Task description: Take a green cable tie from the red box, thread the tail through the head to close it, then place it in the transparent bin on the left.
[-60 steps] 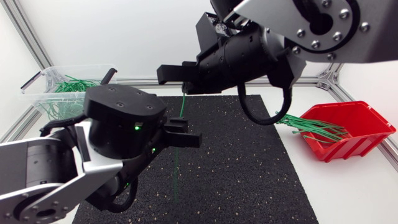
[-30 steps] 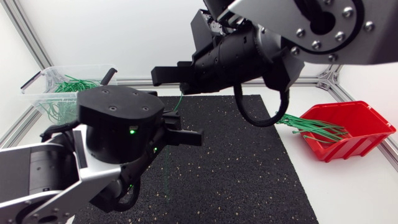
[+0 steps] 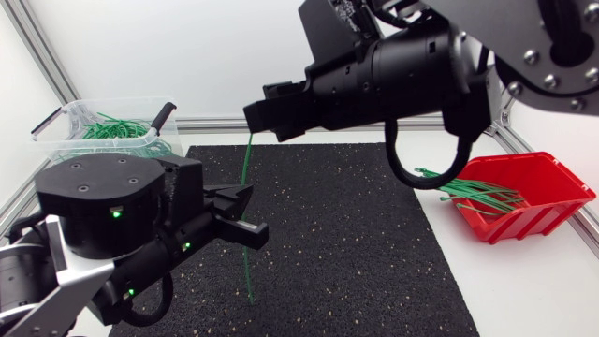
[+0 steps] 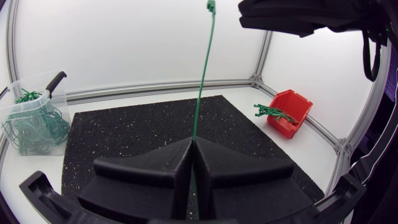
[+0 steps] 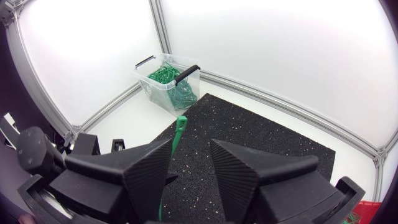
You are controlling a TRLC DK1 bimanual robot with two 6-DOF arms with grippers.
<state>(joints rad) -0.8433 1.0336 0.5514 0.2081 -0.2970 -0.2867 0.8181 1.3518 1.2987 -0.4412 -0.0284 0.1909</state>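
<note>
One green cable tie (image 4: 202, 81) stands over the black mat (image 3: 356, 243), clamped in the left gripper (image 4: 193, 142); the right gripper (image 5: 191, 146) has its jaws apart.

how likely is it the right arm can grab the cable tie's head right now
Probably yes: the right gripper has its jaws open, and the green cable tie has its head just by one, nothing between; the left gripper holds it upright.
</note>
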